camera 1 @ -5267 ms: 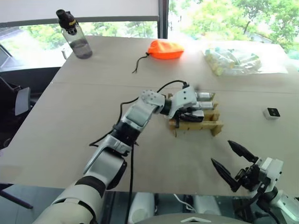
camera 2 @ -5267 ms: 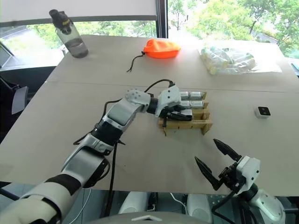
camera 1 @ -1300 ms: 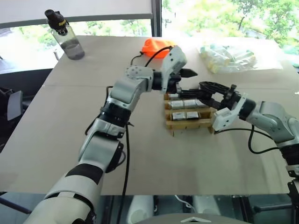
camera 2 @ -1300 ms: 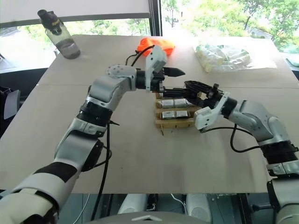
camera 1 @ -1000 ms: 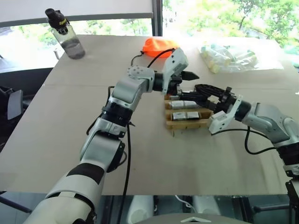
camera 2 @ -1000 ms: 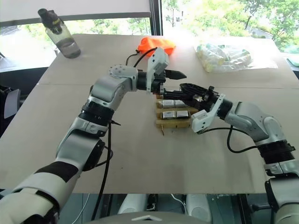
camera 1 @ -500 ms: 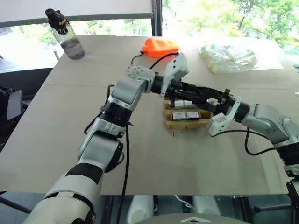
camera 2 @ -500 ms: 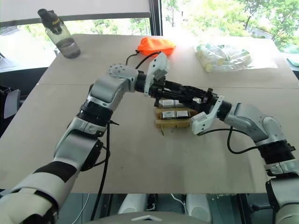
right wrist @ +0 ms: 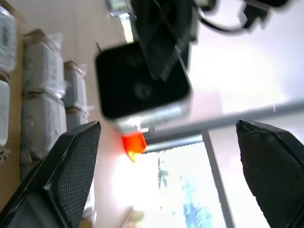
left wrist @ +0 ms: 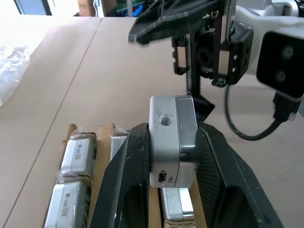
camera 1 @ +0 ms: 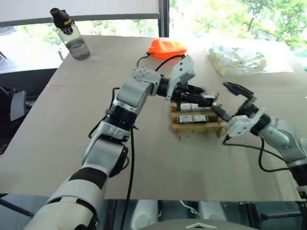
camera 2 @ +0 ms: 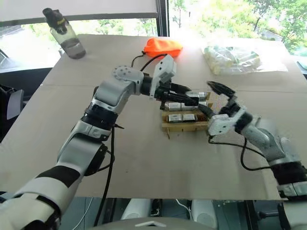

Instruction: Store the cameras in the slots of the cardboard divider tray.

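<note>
- The left gripper (left wrist: 172,156) is clamped on one camera (left wrist: 172,137), its two black fingers (left wrist: 124,175) pressing the block's sides; it hangs just above the far part of the cardboard divider tray (camera 1: 197,126).
- The held camera is a rounded silvery-grey block with a small round hole in one face and a tiny port near its lower edge; from the right wrist view its lens side is glossy black.
- The right gripper (camera 1: 231,99) holds nothing, its tapered black fingers spread wide; it sits just beside the tray's right edge, fingers pointing toward the held camera.
- The tray is tan corrugated cardboard; grey wrapped cameras (left wrist: 76,156) lie in its slots, side by side.
- The right gripper's white body and black cable stand close to the right of the left gripper.
- The table (camera 1: 72,124) is a matte beige board with a seam across it.
- Well behind the tray lie an orange drawstring pouch (camera 1: 166,48), soft and crumpled, and a clear bag of pale items (camera 1: 240,60).
- A clear bottle (camera 1: 72,38) with a black cap stands at the far left corner.
</note>
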